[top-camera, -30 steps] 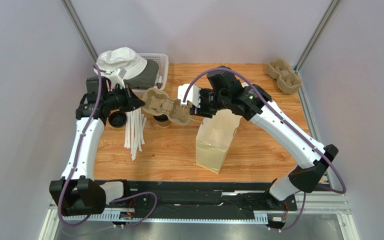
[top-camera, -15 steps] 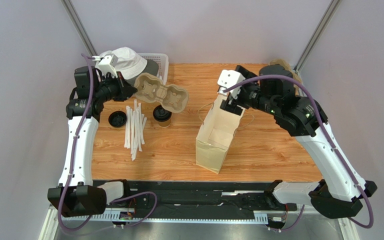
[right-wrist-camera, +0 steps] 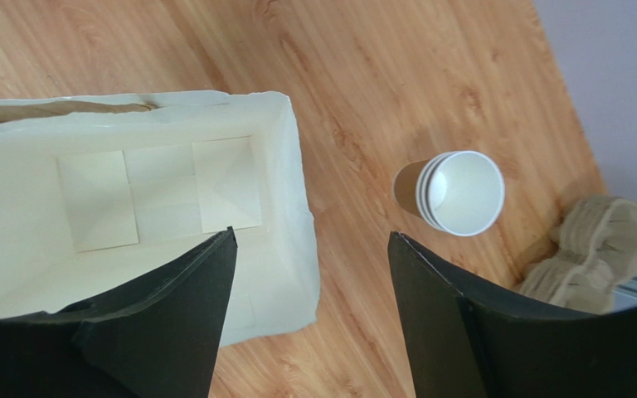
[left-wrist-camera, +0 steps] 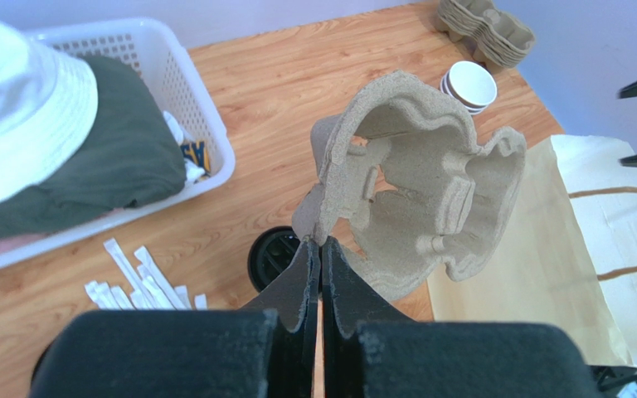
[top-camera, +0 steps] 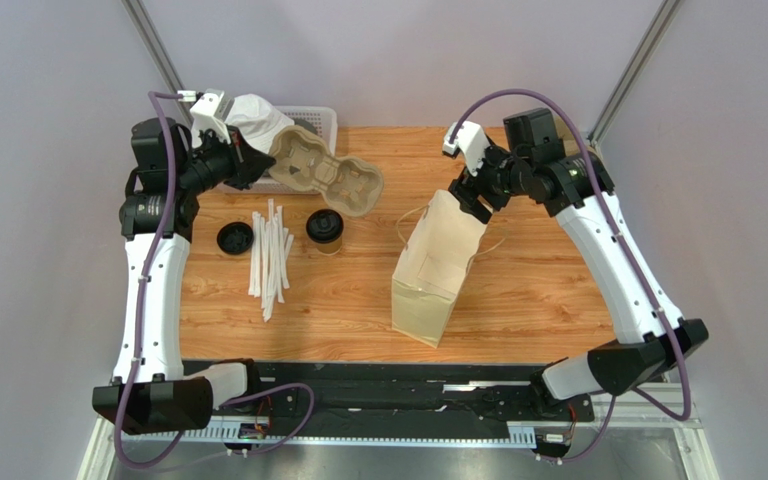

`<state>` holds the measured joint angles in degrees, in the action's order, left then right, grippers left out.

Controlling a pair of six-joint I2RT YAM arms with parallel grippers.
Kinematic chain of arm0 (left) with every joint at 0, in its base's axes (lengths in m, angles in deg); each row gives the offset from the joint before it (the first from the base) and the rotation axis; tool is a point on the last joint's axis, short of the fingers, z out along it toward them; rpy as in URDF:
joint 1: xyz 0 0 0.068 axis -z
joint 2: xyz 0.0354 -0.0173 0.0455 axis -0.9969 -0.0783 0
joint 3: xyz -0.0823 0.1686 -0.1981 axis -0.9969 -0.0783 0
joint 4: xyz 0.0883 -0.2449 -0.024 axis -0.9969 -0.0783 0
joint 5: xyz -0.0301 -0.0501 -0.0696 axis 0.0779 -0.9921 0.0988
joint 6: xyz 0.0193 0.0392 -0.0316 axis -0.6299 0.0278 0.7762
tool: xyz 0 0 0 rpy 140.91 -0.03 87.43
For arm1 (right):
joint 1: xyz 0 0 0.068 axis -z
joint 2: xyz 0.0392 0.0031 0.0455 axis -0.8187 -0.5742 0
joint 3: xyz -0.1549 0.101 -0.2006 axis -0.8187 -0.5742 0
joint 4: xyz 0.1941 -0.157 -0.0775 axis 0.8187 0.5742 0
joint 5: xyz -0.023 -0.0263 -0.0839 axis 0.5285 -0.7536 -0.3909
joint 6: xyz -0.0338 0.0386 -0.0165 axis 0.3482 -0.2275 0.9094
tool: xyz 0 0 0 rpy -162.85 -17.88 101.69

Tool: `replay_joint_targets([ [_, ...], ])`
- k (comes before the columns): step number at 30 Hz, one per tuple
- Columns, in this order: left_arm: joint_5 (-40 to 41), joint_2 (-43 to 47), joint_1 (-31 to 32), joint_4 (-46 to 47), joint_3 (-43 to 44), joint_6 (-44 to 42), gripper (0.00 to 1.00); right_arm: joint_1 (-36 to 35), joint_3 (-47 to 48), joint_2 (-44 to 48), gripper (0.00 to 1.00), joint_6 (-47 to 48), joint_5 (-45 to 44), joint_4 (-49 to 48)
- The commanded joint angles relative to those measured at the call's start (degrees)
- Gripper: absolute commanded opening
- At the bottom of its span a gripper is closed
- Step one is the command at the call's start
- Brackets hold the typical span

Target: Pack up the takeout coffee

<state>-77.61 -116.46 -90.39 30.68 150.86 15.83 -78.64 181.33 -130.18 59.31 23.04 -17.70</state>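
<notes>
The takeout coffee (top-camera: 325,228), a small tan cup with a black lid, stands on the table left of centre. In the left wrist view only its lid (left-wrist-camera: 270,259) shows, under the pulp tray. My left gripper (top-camera: 258,166) (left-wrist-camera: 320,241) is shut on the edge of the pulp cup tray (top-camera: 326,181) (left-wrist-camera: 417,186) and holds it tilted in the air behind the cup. The brown paper bag (top-camera: 428,285) (right-wrist-camera: 299,195) stands open with nothing inside. My right gripper (top-camera: 470,193) (right-wrist-camera: 312,235) hangs open over the bag's far rim, holding nothing.
A loose black disc (top-camera: 234,238) and several white paper sticks (top-camera: 270,258) lie left of the cup. A white basket (top-camera: 324,116) (left-wrist-camera: 182,76) with a white hat (left-wrist-camera: 15,116) sits at the back left. Stacked paper cups (right-wrist-camera: 460,192) (left-wrist-camera: 471,83) and spare pulp trays (right-wrist-camera: 600,249) (left-wrist-camera: 488,29) are at the back right.
My right gripper has left the pulp tray, opened and swung right and back to the bag's far rim. My left arm has lifted the tray higher, fully uncovering the coffee.
</notes>
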Motion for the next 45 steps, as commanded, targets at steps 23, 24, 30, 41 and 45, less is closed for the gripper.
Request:
replay_joint_targets([
  [23, 14.6, 5.6, 36.7, -1.8, 24.4, -27.7, 0.00, -0.5, 14.2, -8.7, 0.00, -6.2, 8.4, 8.7],
  [24, 19.4, 4.5, 39.1, -2.6, 25.2, -29.3, 0.00, -1.3, 14.3, -8.2, 0.00, -6.6, 7.7, 8.8],
  [30, 35.4, 4.3, 55.6, -2.5, 22.4, -42.5, 0.00, -4.4, 14.1, -6.9, 0.00, -9.3, 3.9, 8.5],
  [41, 52.8, 4.9, 70.2, 3.6, 10.6, -58.3, 0.00, -5.6, 14.9, -6.4, 0.00, -12.1, 2.6, 8.8],
  [45, 52.7, 5.4, 71.6, 5.3, 8.9, -59.7, 0.00, -6.2, 14.6, -6.3, 0.00, -12.2, 2.8, 8.7],
])
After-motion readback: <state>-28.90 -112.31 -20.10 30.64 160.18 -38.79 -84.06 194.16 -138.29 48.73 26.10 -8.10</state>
